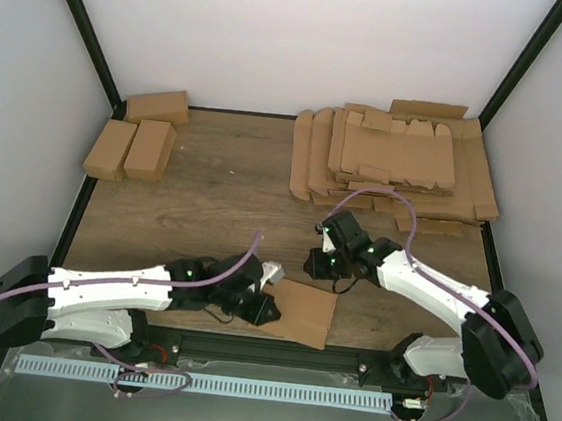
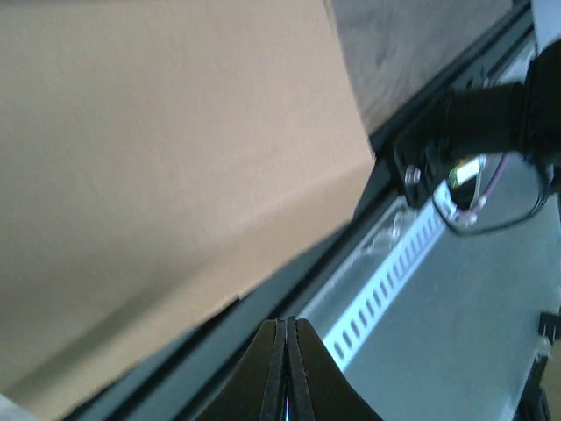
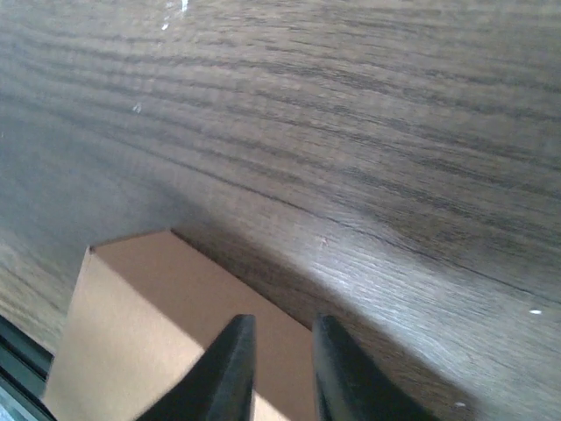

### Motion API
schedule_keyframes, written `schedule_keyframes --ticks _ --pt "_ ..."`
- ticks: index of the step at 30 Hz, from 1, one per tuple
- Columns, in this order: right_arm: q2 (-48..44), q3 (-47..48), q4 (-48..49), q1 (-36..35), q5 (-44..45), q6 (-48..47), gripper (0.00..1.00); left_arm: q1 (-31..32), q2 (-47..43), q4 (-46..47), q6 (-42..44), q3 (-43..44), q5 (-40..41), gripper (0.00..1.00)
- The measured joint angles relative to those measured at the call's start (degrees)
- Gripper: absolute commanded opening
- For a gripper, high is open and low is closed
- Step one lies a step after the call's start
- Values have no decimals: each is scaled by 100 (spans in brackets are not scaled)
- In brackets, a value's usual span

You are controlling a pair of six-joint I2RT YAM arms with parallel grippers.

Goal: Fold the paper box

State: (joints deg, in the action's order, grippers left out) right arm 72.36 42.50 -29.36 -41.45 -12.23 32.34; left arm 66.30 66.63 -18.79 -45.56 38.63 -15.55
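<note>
Evidently, you had the paper box (image 1: 305, 314) lying at the table's (image 1: 222, 194) near edge, the left gripper (image 2: 287, 326) pressed shut at its left side and the right gripper (image 3: 282, 324) slightly parted above it, so folding seemed nearly finished.

Three folded cartons (image 1: 150, 148), one flat-blank pile (image 1: 397, 162), one paper box (image 1: 306, 312), two arms (image 1: 101, 292).

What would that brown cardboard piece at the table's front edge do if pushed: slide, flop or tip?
The paper box looks folded up and hollow, so it is probably light and would slide on the smooth wooden table rather than tip. Being a hollow box, it may flex if lifted by one edge. Lying at the front edge, it could slip off.
</note>
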Motion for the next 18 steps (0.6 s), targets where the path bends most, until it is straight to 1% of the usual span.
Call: schedule_keyframes --ticks 2,3,9,15,18 --pt "227 4 149 98 -166 -116 4 306 -2 87 -210 -190 -20 4" --pt "315 4 219 136 -271 -142 3 391 -2 157 -280 -284 -17 4" --pt "752 50 551 195 -787 -365 2 671 197 682 -581 -717 26 4" --pt "1158 63 734 195 -1191 -564 2 688 820 955 -535 -730 229 4" --pt "1355 63 822 195 -1423 -643 2 688 964 1014 -496 -732 387 4"
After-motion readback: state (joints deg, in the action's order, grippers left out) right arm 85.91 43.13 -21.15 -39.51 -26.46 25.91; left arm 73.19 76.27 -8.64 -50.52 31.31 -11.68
